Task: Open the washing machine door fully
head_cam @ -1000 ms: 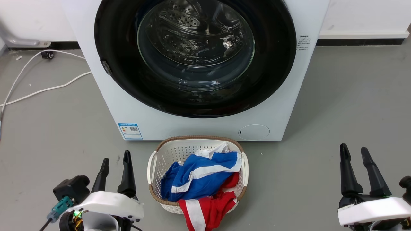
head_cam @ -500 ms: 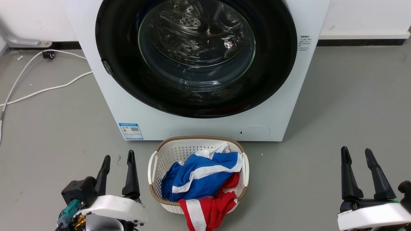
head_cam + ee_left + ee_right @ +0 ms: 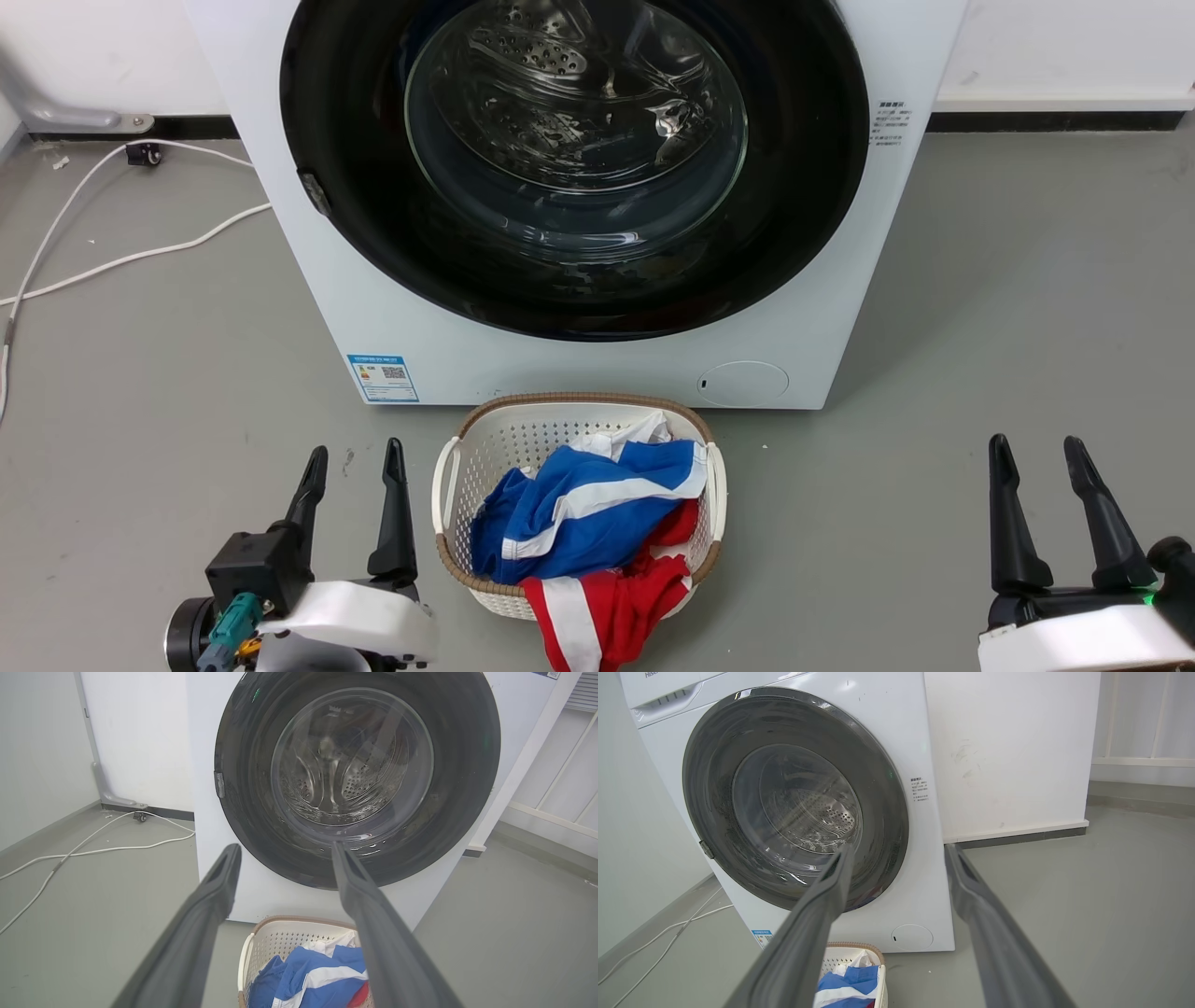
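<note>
The white washing machine (image 3: 597, 364) (image 3: 205, 812) (image 3: 924, 868) stands ahead of me. Its round black washing machine door (image 3: 803, 168) (image 3: 462, 765) (image 3: 705, 774), with a clear domed glass centre, lies flat against the front, shut. A small latch tab sits on the door's left rim. My left gripper (image 3: 357, 461) (image 3: 286, 849) hovers open at the lower left, well short of the washer, holding nothing. My right gripper (image 3: 1036, 450) (image 3: 899, 851) stands open at the lower right, also apart from the washer and holding nothing.
A white laundry basket (image 3: 453, 467) (image 3: 261, 938) (image 3: 840, 954) with blue, white and red clothes sits on the grey floor right before the washer, between my grippers. White cables (image 3: 112, 252) (image 3: 93, 849) trail on the floor at the left. A white wall (image 3: 1008, 751) flanks the washer's right.
The head view has drifted slightly. My left gripper has turned a little and shifted slightly right in view; the right gripper has dropped a bit. The door has not moved.
</note>
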`<state>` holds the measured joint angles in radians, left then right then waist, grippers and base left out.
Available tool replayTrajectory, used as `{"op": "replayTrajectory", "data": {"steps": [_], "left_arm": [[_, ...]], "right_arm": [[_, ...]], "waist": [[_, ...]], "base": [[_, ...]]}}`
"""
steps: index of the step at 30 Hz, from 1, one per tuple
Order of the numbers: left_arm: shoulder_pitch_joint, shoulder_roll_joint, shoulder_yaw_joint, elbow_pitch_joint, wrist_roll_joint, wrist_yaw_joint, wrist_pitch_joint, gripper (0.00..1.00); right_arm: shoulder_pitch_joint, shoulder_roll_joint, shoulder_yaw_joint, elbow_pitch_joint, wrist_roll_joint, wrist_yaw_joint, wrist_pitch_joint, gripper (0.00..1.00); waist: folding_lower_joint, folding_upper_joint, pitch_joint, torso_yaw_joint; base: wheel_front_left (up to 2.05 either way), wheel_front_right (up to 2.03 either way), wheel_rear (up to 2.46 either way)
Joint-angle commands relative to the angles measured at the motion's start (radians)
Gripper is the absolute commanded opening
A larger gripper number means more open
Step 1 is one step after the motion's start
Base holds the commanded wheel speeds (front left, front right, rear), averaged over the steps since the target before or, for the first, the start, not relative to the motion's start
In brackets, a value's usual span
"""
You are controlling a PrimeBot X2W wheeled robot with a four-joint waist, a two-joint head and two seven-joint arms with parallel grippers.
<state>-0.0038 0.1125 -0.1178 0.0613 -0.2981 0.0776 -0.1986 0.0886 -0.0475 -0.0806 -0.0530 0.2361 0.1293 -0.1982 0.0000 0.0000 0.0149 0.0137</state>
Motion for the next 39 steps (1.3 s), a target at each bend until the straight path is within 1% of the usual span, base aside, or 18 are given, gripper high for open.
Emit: {"op": "replayTrajectory", "data": {"steps": [1,15,27,33,39], "left_arm": [[0.004,-0.001,0.001,-0.012,0.021,-0.005,-0.01,1.0],[0.025,-0.019,0.019,-0.009,0.126,-0.027,-0.038,1.0],[0.037,-0.041,0.036,0.002,0.209,-0.049,-0.06,1.0],[0.041,-0.047,0.046,0.006,0.239,-0.057,-0.068,1.0],[0.043,-0.054,0.058,0.016,0.236,-0.066,-0.067,1.0]], "right_arm": [[0.009,-0.005,0.001,-0.013,-0.024,0.002,-0.01,1.0],[0.035,-0.005,0.008,-0.037,-0.115,0.002,-0.038,1.0],[0.053,-0.005,0.007,-0.039,-0.155,0.002,-0.06,1.0],[0.062,-0.005,0.009,-0.028,-0.148,0.002,-0.068,1.0],[0.06,-0.004,0.009,-0.01,-0.121,0.002,-0.067,1.0]], "waist": [[0.0,0.0,0.0,0.001],[0.0,0.0,0.001,-0.001],[0.0,0.0,-0.002,0.0],[0.0,0.0,-0.003,0.001],[0.0,0.0,-0.003,0.003]], "base": [[0.0,0.0,0.0],[0.0,0.0,0.0],[0.0,0.0,0.0],[0.0,0.0,0.0],[0.0,0.0,0.0]]}}
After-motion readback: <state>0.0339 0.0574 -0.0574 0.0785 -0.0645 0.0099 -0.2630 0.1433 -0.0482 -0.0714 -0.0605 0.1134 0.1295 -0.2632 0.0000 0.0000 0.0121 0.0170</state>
